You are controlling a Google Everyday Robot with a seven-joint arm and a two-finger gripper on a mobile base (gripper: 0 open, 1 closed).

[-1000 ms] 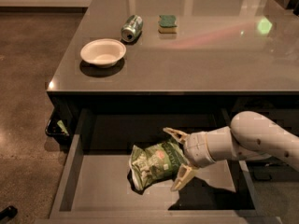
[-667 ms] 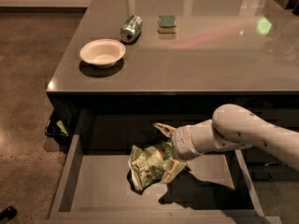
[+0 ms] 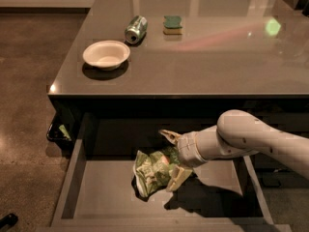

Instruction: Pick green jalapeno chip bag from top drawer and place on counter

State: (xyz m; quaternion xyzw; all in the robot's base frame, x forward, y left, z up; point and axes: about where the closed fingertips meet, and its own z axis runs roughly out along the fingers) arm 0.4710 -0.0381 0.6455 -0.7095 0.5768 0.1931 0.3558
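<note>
Surface: glossy dark grey-brown desk (image 3: 193, 57), upper frame | open dark-grey top drawer (image 3: 96, 197), lower centre, holds crinkled light-green chip bag (image 3: 152, 170) | end effector (image 3: 173, 157) spread wide, straddling bag's right side

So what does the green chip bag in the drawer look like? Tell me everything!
The green jalapeno chip bag is small, crinkled, shiny-looking, light green and white. It lies crumpled on the grey floor of the open top drawer, near its middle. The gripper is at its right end, fingers spread to either side of it, the lower one seemingly touching.
</note>
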